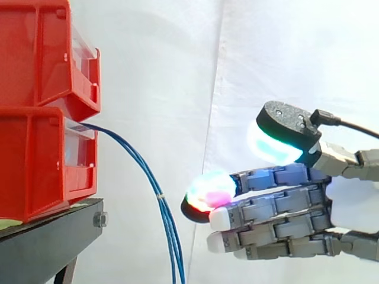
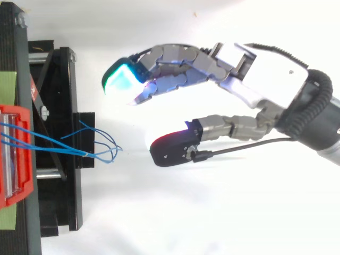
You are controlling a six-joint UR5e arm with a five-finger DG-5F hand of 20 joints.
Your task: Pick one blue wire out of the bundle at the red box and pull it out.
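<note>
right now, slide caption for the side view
Open hand beside blue wires hanging from the lower red bin, not touching them.

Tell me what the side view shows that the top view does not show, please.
From the side: the upper red bin stacked on the lower red bin, and the blue wires drooping from the lower one down past the stand. From the top: the wires' strands spread apart sideways. Both: the open hand, not touching them.
</note>
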